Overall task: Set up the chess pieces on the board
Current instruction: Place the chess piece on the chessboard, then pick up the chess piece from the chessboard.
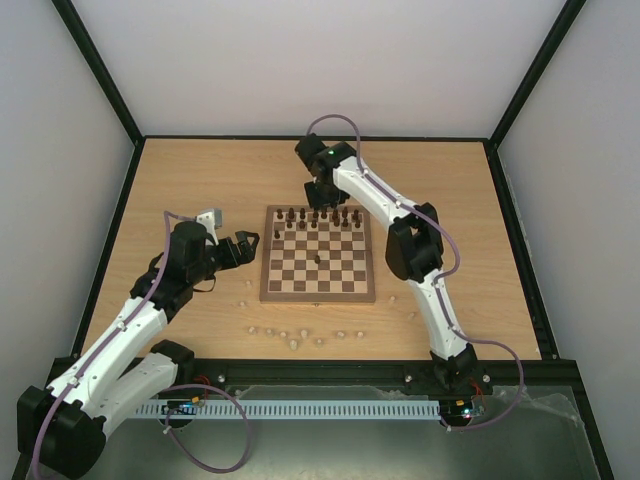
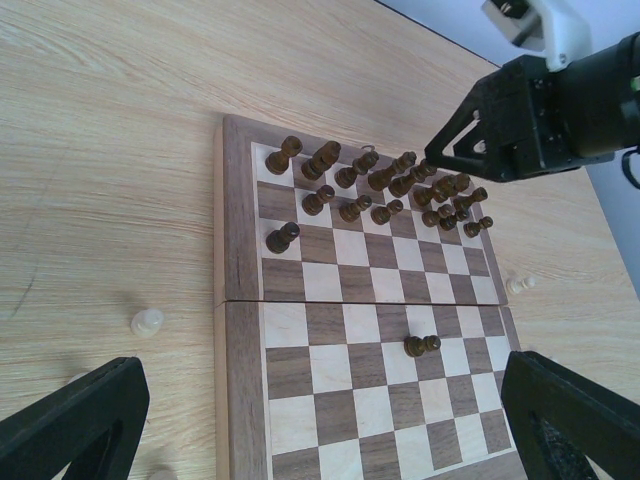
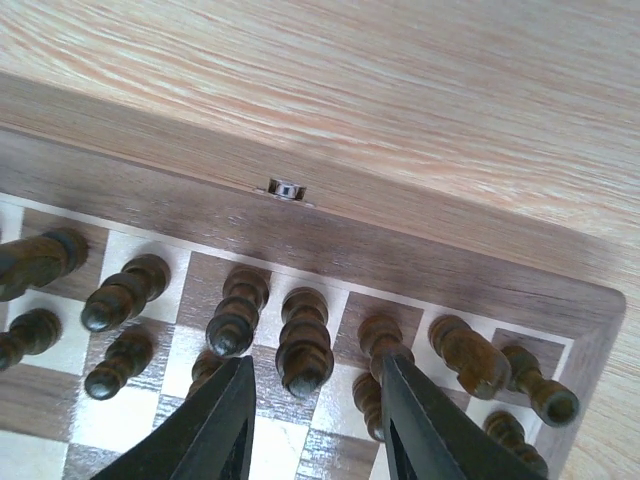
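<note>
From above, the board (image 1: 318, 296) lies at mid-frame. The dark pieces (image 1: 320, 217) crowd its top two rows, and one dark man (image 1: 318, 259) stands alone near the centre. The pale pieces (image 1: 292, 337) lie scattered on the table (image 1: 200, 180) below the board's lower edge, none on a square. The right claw (image 1: 322, 203) hangs over the top rows. The left claw (image 1: 254, 247) sits just left of the board, spread wide and holding nothing.

In the left wrist view the dark ranks are packed closely across the upper part of the board. Another dark man (image 2: 282, 237) stands one row forward at the left. A pale man (image 2: 147, 322) sits on the table at middle left.

The right wrist view shows the right claw's jaws partly open, straddling a tall dark man (image 3: 305, 345) in the back row, below the metal clasp (image 3: 285, 188) on the border. There is a gap on both sides, so it grips nothing.

The step in hand seems to be settling the dark back rank. The next move calls for working on that one man without knocking its close neighbours. The two stray dark men and the whole pale set remain to be placed.
</note>
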Available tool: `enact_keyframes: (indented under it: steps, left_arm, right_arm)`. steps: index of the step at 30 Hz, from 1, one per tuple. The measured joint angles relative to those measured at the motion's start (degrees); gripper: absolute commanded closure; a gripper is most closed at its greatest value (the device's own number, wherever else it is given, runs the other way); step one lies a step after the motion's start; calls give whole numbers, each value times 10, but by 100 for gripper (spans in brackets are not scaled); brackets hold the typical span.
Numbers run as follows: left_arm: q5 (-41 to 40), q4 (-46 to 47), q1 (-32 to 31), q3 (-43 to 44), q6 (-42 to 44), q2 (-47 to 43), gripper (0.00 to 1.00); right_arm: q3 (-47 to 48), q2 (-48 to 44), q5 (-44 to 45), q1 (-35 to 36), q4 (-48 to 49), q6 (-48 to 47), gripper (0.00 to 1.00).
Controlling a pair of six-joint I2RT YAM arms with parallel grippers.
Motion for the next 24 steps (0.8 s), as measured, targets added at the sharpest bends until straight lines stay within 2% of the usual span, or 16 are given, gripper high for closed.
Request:
enact_keyframes:
  steps: [7,12,15,18,24]
  left_arm:
    - [0,0,0,0,0,-1,1]
    - [0,0,0,0,0,-2,1]
    - [0,0,0,0,0,-3,1]
    - [1,-1,0,1,0,-3,1]
    - [3,-1,0,2,0,-3,1]
  right_arm:
    - [-4,-33,2,0,0,3,54]
    - [-61,-96,4,0,17,12,38]
    - [-145,-168,3,0,40,16,27]
    - [-228,-236,4,0,61,27,3]
    - [-427,-364,-1,1,132,40,1]
